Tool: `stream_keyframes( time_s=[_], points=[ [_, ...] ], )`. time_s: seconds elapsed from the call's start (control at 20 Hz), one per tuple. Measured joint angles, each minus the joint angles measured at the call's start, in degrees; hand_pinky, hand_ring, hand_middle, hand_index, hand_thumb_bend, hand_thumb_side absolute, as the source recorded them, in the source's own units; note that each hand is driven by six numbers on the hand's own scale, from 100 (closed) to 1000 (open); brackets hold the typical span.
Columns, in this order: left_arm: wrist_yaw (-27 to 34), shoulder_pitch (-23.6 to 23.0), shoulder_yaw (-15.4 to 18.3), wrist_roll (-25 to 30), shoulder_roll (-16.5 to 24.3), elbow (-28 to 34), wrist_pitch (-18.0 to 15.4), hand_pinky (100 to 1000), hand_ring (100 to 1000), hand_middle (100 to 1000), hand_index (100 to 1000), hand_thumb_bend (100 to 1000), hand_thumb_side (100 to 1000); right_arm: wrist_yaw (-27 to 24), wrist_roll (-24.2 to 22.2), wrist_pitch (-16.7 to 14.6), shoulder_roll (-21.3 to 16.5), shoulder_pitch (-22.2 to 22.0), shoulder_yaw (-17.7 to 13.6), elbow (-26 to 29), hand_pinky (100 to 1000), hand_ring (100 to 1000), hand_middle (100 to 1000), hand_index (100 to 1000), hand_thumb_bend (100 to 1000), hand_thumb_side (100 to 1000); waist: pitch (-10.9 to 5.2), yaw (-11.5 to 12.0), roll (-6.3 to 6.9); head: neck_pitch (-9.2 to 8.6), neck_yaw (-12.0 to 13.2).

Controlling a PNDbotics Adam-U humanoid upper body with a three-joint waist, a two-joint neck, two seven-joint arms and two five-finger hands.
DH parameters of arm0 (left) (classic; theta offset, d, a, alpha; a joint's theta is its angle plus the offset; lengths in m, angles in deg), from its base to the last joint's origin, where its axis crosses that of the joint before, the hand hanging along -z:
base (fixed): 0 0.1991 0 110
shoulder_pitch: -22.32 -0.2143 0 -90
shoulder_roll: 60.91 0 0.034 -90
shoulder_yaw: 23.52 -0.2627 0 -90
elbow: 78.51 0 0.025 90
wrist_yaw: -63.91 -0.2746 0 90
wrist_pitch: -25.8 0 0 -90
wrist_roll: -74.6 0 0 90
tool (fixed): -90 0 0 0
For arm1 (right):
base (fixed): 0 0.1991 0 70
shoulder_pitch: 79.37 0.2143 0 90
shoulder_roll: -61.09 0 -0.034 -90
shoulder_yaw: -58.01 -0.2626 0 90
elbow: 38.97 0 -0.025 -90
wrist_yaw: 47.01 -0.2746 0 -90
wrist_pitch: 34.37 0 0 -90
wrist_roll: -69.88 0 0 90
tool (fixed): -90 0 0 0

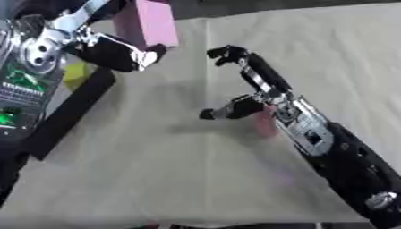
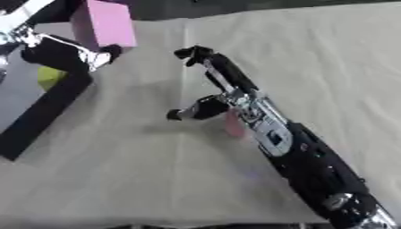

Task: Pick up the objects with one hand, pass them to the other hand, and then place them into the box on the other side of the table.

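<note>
A large pink block [image 1: 149,22] is at the top left, above the table's far edge. My left hand [image 1: 117,53] reaches in from the upper left, its fingers curled against the block's lower end. My right hand [image 1: 262,85] stretches across the middle of the table toward the block. Its fingers [image 1: 227,53] are bent at the tips, its thumb [image 1: 223,111] is spread, and it holds nothing. A small pink shape [image 2: 233,125] lies on the cloth, partly hidden behind the right hand. The black box [image 1: 74,105] stands along the left side.
A yellow-green object [image 1: 76,74] lies inside the box under my left arm. Beige cloth [image 1: 156,170] covers the table, with bare room in front and on the far right. My right forearm [image 1: 352,165] crosses the lower right.
</note>
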Motion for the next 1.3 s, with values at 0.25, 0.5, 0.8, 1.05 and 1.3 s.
stream_keyframes(
  time_s=[0.25, 0.5, 0.8, 1.05, 1.3],
  points=[
    [2.85, -0.17, 1.89, -1.78, 2.51, -2.16, 2.37, 675, 563, 467, 367, 101, 100, -0.35, -0.10, 0.03, -0.41, 0.00, 0.00, 1.25, 829, 740, 772, 863, 814, 303, 0.01, -0.42, -0.23, 0.00, 0.51],
    [4.31, -0.98, 3.80, -3.49, 5.45, -4.73, 4.01, 676, 565, 468, 367, 100, 100, -0.94, -0.12, 0.08, -0.56, 0.01, 0.00, 2.06, 829, 740, 773, 862, 813, 303, 0.01, -0.53, -0.35, 0.00, 1.43],
    [4.92, -2.06, 5.41, -5.08, 7.72, -7.71, 5.06, 676, 565, 469, 367, 100, 100, -1.41, -0.09, 0.32, -0.81, 0.08, -0.01, 3.01, 829, 740, 773, 862, 812, 301, 0.02, -0.95, -0.61, 0.00, 2.90],
    [5.07, -3.08, 7.05, -6.50, 9.53, -10.20, 5.77, 676, 566, 469, 367, 100, 100, -1.85, -0.02, 0.45, -1.00, 0.46, -0.01, 3.77, 828, 739, 772, 861, 812, 301, 0.07, -1.24, -0.85, 0.00, 4.83],
    [5.08, -4.63, 8.43, -7.71, 11.43, -12.56, 6.44, 677, 567, 470, 367, 108, 100, -2.21, 0.12, 0.58, -1.03, 0.52, -0.02, 4.45, 828, 739, 773, 861, 812, 300, 0.07, -1.34, -1.02, 0.00, 6.74]
  ],
)
